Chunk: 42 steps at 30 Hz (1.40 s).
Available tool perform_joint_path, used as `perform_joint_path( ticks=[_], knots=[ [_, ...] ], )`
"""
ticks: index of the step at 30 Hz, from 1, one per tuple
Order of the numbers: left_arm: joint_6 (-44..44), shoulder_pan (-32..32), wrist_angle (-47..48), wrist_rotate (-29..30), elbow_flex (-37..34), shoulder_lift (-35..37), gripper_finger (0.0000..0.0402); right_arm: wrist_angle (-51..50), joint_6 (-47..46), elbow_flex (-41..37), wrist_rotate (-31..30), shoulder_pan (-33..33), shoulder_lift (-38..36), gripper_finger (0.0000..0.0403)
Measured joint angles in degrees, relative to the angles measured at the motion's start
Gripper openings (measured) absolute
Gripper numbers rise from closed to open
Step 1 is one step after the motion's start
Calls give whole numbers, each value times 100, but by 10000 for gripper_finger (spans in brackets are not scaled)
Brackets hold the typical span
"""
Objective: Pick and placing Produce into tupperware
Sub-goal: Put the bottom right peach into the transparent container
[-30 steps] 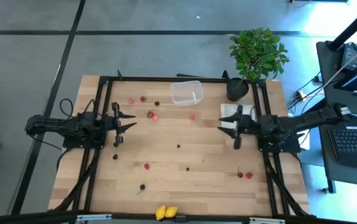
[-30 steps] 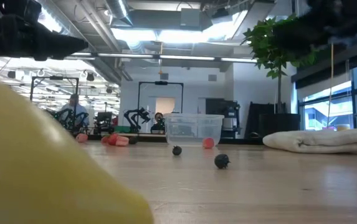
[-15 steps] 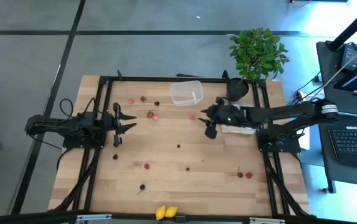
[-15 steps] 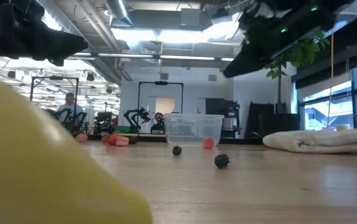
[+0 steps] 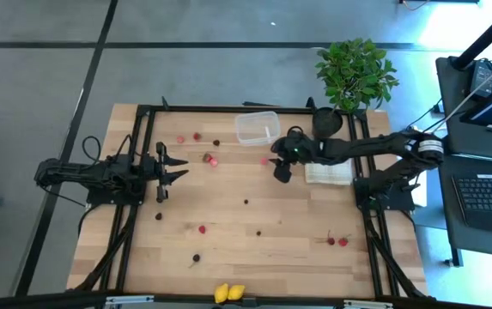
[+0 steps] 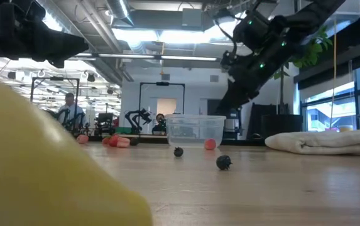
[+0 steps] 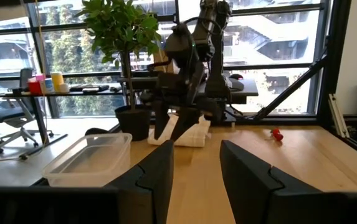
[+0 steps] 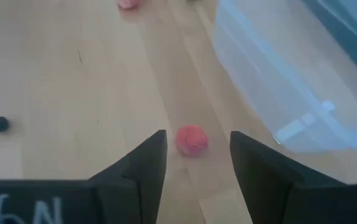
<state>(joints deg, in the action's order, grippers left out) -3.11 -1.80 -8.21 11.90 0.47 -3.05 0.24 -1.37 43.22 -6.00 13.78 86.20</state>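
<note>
The clear tupperware [image 5: 257, 127] stands at the table's far middle. Produce lies scattered: red berries [image 5: 197, 136], dark round ones [image 5: 246, 202] and two yellow lemons [image 5: 228, 293] at the near edge. My right gripper [image 5: 277, 169] hangs open, tipped downward, just right of a red berry [image 8: 192, 139] that lies on the wood near the tupperware's wall [image 8: 278, 81]. In the right wrist view that berry shows a little ahead of the two fingers, untouched. My left gripper [image 5: 173, 167] waits open at the table's left, holding nothing.
A potted plant [image 5: 355, 73] in a black pot [image 5: 326, 123] stands at the far right corner. A folded cloth [image 5: 330, 172] lies under my right arm. Two red berries [image 5: 337, 241] lie near the right. Bare wood spreads across the table's middle.
My right gripper has swung from the table's right side toward the left and far, out to the tupperware. It has sunk somewhat and tipped its fingers downward. It stays open.
</note>
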Motion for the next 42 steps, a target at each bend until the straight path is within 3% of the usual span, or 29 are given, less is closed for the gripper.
perform_joint_path(
  ticks=[9, 22, 42],
  knots=[
    [-44, 2, 0, 2, 0, 0, 124, 386, 315, 0, 13, -2, 512, 184],
    [-46, 2, 0, 280, 0, 0, 124, 735, 188, 0, 11, -2, 683, 273],
    [-35, -2, 0, 273, 0, 2, 124, 1415, 148, -2, -295, 147, 1777, 272]
  ],
)
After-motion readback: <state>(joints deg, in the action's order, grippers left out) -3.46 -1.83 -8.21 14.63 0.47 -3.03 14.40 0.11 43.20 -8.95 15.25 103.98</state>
